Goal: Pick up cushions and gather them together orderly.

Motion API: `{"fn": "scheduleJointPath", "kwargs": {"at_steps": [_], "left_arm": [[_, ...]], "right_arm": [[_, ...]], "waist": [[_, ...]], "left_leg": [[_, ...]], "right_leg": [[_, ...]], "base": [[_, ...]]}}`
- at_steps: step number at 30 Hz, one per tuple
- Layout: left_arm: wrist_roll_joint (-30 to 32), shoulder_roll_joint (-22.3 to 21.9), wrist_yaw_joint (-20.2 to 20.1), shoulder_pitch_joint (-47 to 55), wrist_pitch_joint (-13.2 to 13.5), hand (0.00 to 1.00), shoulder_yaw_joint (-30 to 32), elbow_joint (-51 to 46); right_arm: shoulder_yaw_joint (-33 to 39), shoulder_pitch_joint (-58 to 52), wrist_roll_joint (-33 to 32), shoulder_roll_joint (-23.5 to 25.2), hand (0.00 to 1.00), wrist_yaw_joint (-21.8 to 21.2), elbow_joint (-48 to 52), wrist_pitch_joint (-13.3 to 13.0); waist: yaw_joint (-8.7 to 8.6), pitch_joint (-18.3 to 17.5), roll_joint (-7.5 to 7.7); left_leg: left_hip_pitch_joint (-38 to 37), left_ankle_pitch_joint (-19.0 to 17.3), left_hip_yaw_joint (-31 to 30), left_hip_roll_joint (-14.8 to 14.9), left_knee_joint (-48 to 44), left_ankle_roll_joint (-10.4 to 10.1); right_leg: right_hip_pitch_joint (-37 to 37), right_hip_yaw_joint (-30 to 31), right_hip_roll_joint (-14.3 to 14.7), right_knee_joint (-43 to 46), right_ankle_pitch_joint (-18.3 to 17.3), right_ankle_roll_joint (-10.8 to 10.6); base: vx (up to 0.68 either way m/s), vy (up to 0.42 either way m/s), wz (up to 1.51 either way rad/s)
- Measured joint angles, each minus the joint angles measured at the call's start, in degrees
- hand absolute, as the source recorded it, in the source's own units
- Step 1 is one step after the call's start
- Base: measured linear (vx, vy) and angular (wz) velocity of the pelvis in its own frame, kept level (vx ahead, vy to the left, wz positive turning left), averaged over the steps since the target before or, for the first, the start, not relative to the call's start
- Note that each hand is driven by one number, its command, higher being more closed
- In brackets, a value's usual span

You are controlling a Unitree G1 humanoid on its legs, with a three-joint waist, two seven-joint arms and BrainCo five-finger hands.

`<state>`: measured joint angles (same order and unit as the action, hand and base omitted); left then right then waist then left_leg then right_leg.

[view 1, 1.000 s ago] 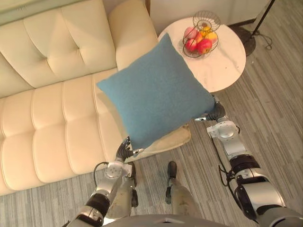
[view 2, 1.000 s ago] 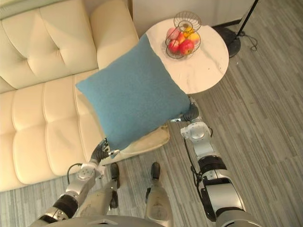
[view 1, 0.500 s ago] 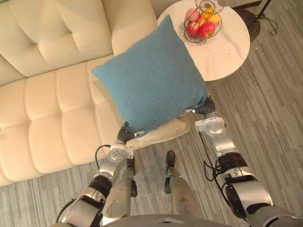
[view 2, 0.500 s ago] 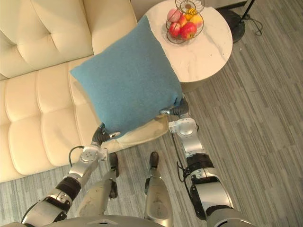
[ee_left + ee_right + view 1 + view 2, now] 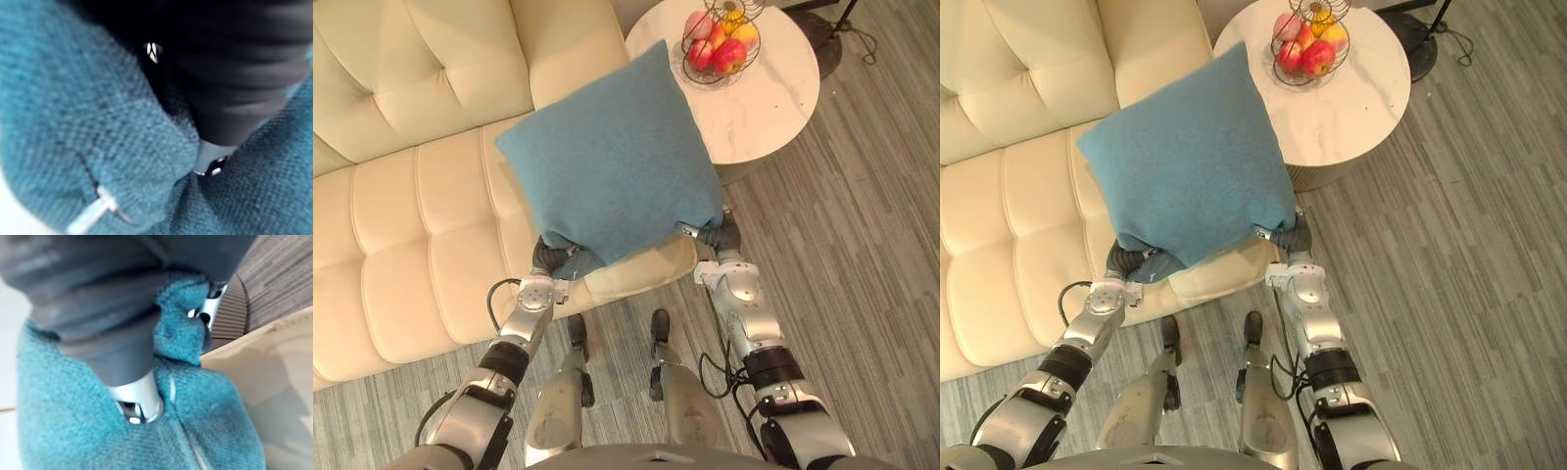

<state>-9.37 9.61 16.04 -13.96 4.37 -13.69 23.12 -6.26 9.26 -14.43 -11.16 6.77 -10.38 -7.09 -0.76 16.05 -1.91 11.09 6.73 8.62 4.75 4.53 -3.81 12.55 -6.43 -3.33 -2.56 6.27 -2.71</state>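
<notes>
Two hands, the left hand and the right hand, were found clenched on the near corners of the blue cushion, which was held spread beyond them over the sofa's front edge, directly above its cream seat.

Left robot hand and right clenched.

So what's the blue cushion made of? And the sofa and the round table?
The blue cushion: woven cloth; the wrist views show a coarse, matte weave. The sofa: cream leather or fake leather, smooth with a soft sheen and tufted seams. The round table: looks like white marble or a marble-look top, with faint grey veins.
</notes>
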Motion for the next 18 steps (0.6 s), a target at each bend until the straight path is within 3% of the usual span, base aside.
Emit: {"fn": "scheduleJointPath", "kwargs": {"at_steps": [6, 13, 15, 18], "left_arm": [[4.6, -0.2, -0.2, 10.6, 0.0, 1.0, 0.3, -12.2], [8.7, -3.1, -0.2, 20.7, 0.3, 1.0, 2.3, -25.3], [9.1, -4.0, -0.2, 21.8, 0.4, 1.0, 2.3, -26.8], [8.8, -5.1, -0.1, 23.0, 0.5, 1.0, 2.5, -31.0]], "right_arm": [[0.3, -9.6, 1.2, 2.5, 1.0, -0.5, 10.2, 0.0], [-0.3, -16.4, 3.6, 4.9, 1.0, -0.5, 17.4, -0.2], [-0.7, -17.5, 3.6, 5.2, 1.0, -0.5, 19.3, -0.2], [-1.0, -17.9, 3.6, 5.1, 1.0, -0.5, 24.8, -0.2]], "waist": [[0.11, -6.1, 0.99], [0.27, -9.7, 0.86], [0.78, -9.8, 0.94], [2.39, -9.8, 0.87]], "left_leg": [[-2.3, -0.8, -0.9, 0.3, 0.0, -0.7], [-5.4, -1.6, -2.5, 0.3, 0.0, -0.7], [-3.3, -3.1, -3.3, 0.4, -4.3, -0.7], [4.1, -7.0, -4.4, 1.3, -17.4, -2.2]], "right_leg": [[-3.7, -0.6, 0.7, -2.0, -0.2, 0.1], [-7.2, -2.1, 0.7, -0.9, -2.2, 0.0], [-7.7, -3.6, 0.2, 0.6, -2.7, 0.0], [-7.8, -8.2, -0.2, 3.9, -4.4, 0.1]], "base": [[0.07, -0.009, 0.06], [-0.02, 0.015, 0.11], [-0.04, 0.034, 0.43], [-0.08, 0.033, 0.71]]}}
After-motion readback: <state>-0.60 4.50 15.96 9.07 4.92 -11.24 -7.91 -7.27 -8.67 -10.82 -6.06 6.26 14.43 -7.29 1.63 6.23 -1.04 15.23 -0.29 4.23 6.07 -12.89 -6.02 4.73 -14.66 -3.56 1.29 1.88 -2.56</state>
